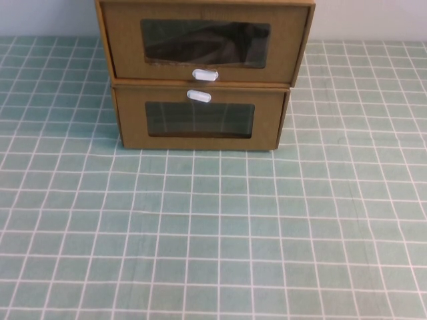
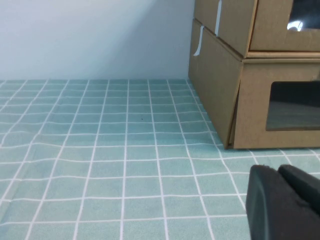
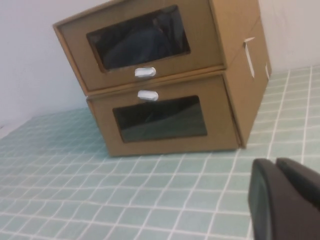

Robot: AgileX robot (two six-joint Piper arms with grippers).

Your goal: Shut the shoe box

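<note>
- The shoe box (image 1: 203,43) is the upper of two stacked cardboard drawers — window above its white pull tab (image 1: 205,75) — and it stands ahead of both pincers, well apart from them, its front a little proud of the shell.
- It looks light, stiff yet dentable; a flat push on the cardboard front beside the tab seems best, sparing the plastic window.
- Beneath it sits the like lower box (image 1: 200,120), tab over its window.
- Left gripper (image 2: 282,202) and right gripper (image 3: 287,197) hover low over the checked tablecloth (image 1: 213,240); whether either is clenched or released, I cannot tell — nothing blocks the way.
</note>
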